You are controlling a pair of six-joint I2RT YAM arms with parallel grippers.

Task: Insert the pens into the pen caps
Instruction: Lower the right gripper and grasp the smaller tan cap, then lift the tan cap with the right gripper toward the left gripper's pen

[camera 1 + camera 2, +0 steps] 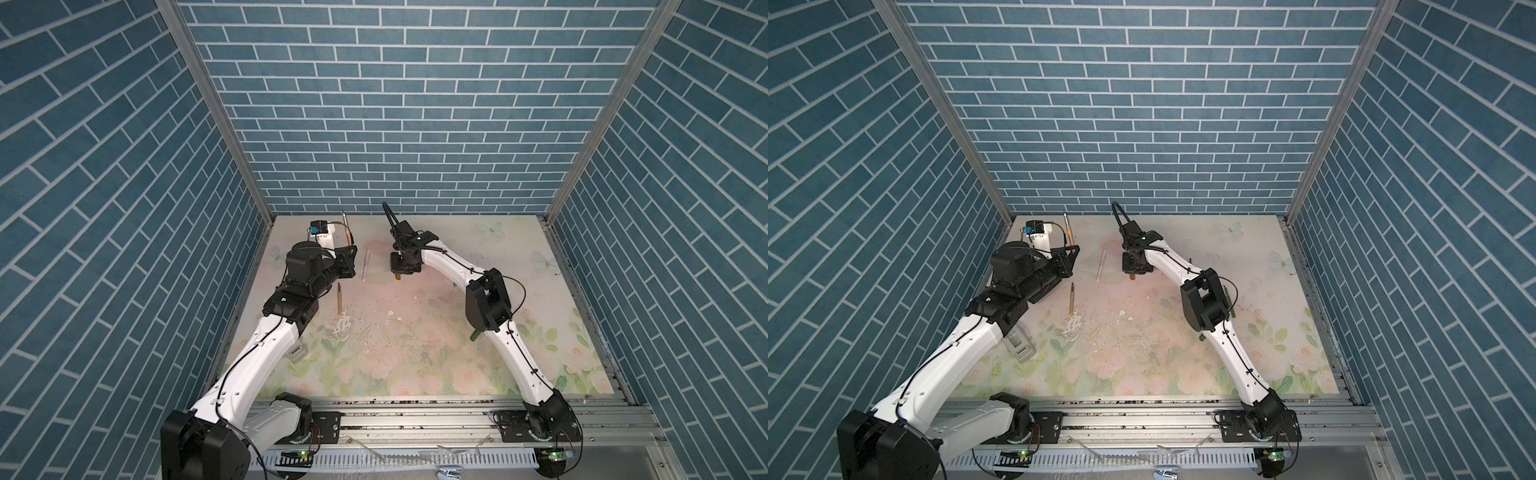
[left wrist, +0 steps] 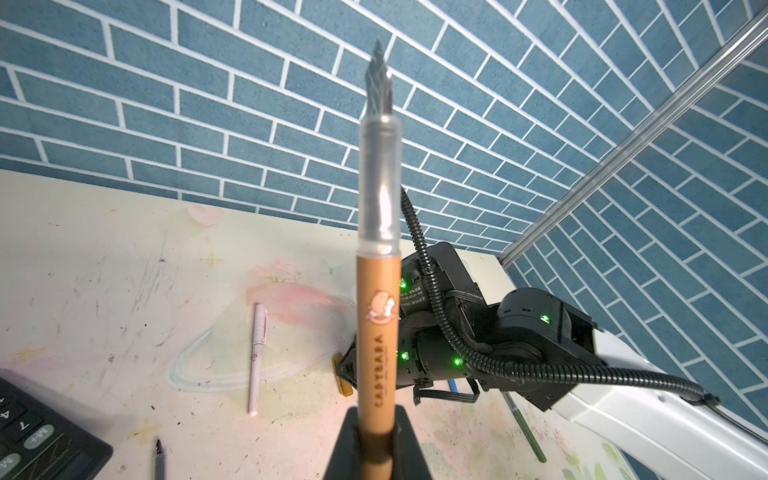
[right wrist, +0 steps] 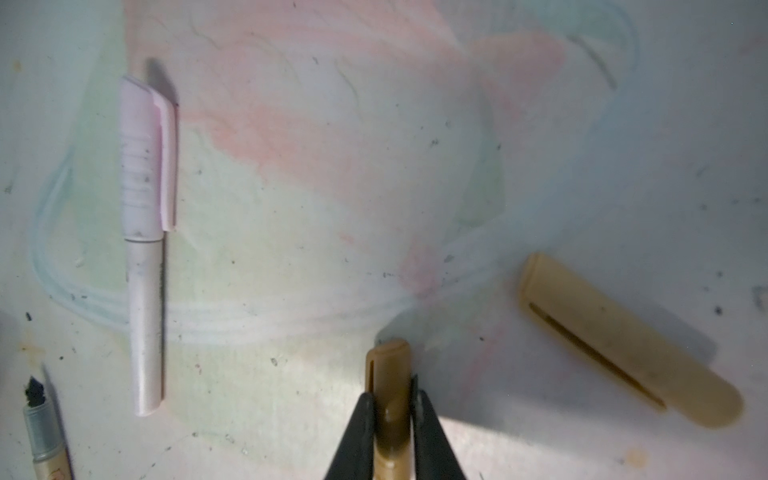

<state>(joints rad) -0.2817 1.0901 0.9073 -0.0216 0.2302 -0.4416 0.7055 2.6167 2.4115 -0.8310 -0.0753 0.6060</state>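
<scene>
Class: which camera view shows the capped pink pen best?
The right wrist view: the pink pen lies close, its cap distinct. The left wrist view shows it smaller; both top views, only a pale sliver.

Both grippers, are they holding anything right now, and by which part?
Left gripper holds a gold-brown pen low on its barrel, far from the nib. Right gripper holds nothing yet; its parted fingers are around a gold-brown cap's middle, clip end sticking out.

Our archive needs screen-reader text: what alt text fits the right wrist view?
The right claw is about to grip a gold-brown cap on the pastel mat. A second gold-brown cap and a capped pink pen lie apart on it.
</scene>
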